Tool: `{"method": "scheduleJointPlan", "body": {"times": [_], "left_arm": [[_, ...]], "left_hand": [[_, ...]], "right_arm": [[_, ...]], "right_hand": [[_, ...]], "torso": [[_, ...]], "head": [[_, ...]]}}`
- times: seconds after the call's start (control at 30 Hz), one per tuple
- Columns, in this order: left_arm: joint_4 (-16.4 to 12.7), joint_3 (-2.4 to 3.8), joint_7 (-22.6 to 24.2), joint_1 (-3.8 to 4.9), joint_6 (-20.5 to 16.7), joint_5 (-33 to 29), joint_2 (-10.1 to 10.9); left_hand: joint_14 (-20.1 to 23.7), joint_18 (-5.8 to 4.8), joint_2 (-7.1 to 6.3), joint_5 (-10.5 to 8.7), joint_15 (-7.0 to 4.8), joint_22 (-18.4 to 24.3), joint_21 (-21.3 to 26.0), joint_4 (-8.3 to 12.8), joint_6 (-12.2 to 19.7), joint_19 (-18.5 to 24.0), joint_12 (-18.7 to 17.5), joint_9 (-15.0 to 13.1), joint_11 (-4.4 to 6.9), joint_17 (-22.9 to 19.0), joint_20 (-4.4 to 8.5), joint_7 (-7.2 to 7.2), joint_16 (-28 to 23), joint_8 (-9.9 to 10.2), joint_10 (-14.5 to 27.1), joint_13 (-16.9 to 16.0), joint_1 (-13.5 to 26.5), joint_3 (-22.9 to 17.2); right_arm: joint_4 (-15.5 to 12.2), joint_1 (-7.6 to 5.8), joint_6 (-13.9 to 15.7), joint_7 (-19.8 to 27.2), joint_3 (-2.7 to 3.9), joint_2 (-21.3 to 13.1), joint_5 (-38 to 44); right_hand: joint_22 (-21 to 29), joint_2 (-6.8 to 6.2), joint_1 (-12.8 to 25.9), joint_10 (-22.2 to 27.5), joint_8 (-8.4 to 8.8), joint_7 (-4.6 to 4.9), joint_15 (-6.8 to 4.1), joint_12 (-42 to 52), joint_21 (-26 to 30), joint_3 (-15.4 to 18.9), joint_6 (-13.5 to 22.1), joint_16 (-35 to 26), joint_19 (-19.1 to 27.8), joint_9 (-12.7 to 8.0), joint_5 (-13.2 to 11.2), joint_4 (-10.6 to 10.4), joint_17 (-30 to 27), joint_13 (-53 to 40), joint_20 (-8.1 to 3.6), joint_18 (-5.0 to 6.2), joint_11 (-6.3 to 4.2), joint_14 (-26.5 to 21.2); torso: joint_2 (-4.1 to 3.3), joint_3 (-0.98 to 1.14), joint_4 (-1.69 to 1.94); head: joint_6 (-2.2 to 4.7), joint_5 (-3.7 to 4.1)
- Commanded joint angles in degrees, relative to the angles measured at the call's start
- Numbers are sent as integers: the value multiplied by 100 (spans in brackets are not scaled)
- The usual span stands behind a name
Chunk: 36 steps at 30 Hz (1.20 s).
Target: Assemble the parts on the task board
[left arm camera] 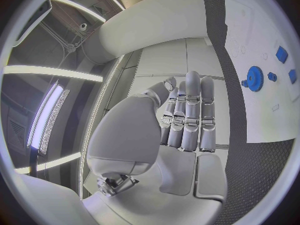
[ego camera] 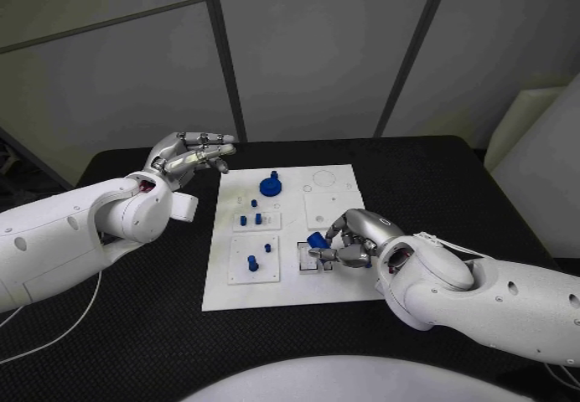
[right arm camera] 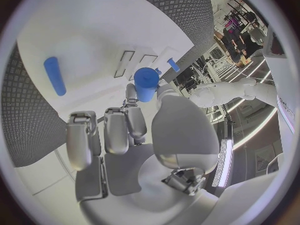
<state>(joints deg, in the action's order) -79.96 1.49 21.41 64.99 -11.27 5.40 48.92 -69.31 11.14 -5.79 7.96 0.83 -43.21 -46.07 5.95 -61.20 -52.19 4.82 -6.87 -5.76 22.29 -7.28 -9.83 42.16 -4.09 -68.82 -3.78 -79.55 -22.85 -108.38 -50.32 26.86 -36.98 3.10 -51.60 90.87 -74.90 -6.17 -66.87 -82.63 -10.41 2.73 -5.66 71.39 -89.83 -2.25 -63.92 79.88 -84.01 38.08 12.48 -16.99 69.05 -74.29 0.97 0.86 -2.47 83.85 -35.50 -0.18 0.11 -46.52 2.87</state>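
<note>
The black table (ego camera: 435,184) carries the white task board (ego camera: 290,280) at its middle, and everything else is placed from that board.

The right arm reaches over the board's near right corner. Its right hand (ego camera: 350,239) pinches a short blue cylinder (ego camera: 318,240) between thumb and a finger, the other fingers loosely curled beside it; in the right wrist view the cylinder (right arm camera: 147,84) stands clear of the board surface, above a recessed square plate. It does not look seated yet, so this part is judged to be mid-placement.

The left hand (ego camera: 194,152) hovers off the board's far left corner, above the table, holding nothing. Its fingers are extended and lie close together rather than curled, as the left wrist view shows.

On the board, a blue gear (ego camera: 271,185) sits near the far edge, left of centre. Just nearer, a pair of small blue pegs (ego camera: 251,219) stands in a narrow oblong plate on the left side, and a taller blue peg (ego camera: 253,263) stands in the next plate toward the near edge. The far right area shows bare circular outlines and a plain square plate (ego camera: 326,209).

By this reading several pieces are already placed on the left side; the right side is left to fill, beginning with the cylinder in hand.
</note>
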Motion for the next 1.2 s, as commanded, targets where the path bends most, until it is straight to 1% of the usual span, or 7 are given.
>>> {"method": "scheduleJointPlan", "body": {"times": [0.03, 0.23, 0.37, 0.57, 0.7, 0.87, 1.2], "left_arm": [[-18, 5, 40, 8, 45, -15, -3], [-39, 6, 43, 10, 56, -15, 9], [-47, 6, 53, 11, 101, -44, 12], [-59, 6, 65, 11, 153, -68, 23], [-61, 6, 68, 11, 164, -73, 31], [-62, 6, 67, 11, 173, -75, 29], [-62, 6, 60, 11, 161, -76, 39]], "left_hand": [[7, -70, -3, -23, 36, 7, 40, 0, 34, 21, -30, 9, -8, -9, -2, 14, -37, 29, 35, -5, 66, 18], [9, -69, -6, -20, 35, 9, 44, 5, 37, 22, -31, 10, -7, -9, -2, 14, -40, 30, 37, -5, 65, 19], [10, -69, -12, -20, 36, 12, 48, 6, 42, 23, -31, 11, -8, -10, -3, 13, -42, 32, 39, -5, 69, 23], [14, -69, -20, -18, 37, 15, 54, 10, 52, 26, -34, 15, -11, -11, -5, 11, -46, 36, 46, -4, 73, 28], [17, -69, -24, -16, 38, 17, 58, 14, 59, 27, -36, 17, -12, -12, -5, 9, -49, 38, 51, -4, 72, 30], [21, -69, -26, -15, 40, 19, 62, 16, 65, 29, -37, 19, -14, -13, -6, 7, -52, 40, 55, -3, 73, 31], [27, -70, -29, -14, 42, 23, 69, 18, 74, 32, -40, 21, -17, -15, -8, 4, -57, 42, 61, -3, 76, 32]], "right_arm": [[67, -9, -552, -120, 6, 89, -150], [239, -10, -794, -294, 8, 294, -116], [316, -10, -795, -385, 9, 395, -11], [384, -11, -726, -444, 9, 458, 194], [404, -11, -689, -455, 10, 484, 277], [414, -11, -646, -455, 10, 532, 340], [420, -11, -568, -462, 10, 518, 522]], "right_hand": [[-1510, -10, 136, -23, 30, -134, -49, -31, -17, 46, -183, 27, -599, 25, -47, 8, 8, -6, -58, -86, -12, 247], [-1510, 11, 423, -34, 40, -175, -75, -68, -17, 50, -323, 26, -599, 115, -41, 5, 13, -2, -84, -86, -46, 247], [-1510, 5, 501, -58, 15, -212, -95, -56, -17, 29, -440, 55, -599, 181, 0, 9, 74, -25, -102, -86, -76, 259], [-1510, 32, 680, -86, -10, -252, -124, -58, -17, 10, -563, 80, -599, 294, 5, 3, 128, -41, -131, -86, -112, 268], [-1510, 8, 862, -98, 4, -263, -137, -73, -17, 27, -590, 85, -599, 384, -261, 6, 143, -46, -145, -86, -121, 268], [-1510, -153, 1192, -100, 51, -258, -138, -119, -17, 153, -592, 74, -599, 524, -912, -2, 134, -43, -151, -86, -118, 263], [-1510, -41, 1489, -71, 118, -249, -136, -234, -17, 647, -563, 30, -599, 667, -966, 8, 69, 7, -154, -86, -112, 245]], "torso": [[-7, -6, 15], [-10, -2, 1], [-13, 12, -8], [-9, 5, 0], [-11, 9, -2], [-11, 10, -2], [-10, 9, -3]], "head": [[-8, -9], [-8, -65], [12, -105], [5, -124], [2, -137], [-4, -140], [0, -136]]}}
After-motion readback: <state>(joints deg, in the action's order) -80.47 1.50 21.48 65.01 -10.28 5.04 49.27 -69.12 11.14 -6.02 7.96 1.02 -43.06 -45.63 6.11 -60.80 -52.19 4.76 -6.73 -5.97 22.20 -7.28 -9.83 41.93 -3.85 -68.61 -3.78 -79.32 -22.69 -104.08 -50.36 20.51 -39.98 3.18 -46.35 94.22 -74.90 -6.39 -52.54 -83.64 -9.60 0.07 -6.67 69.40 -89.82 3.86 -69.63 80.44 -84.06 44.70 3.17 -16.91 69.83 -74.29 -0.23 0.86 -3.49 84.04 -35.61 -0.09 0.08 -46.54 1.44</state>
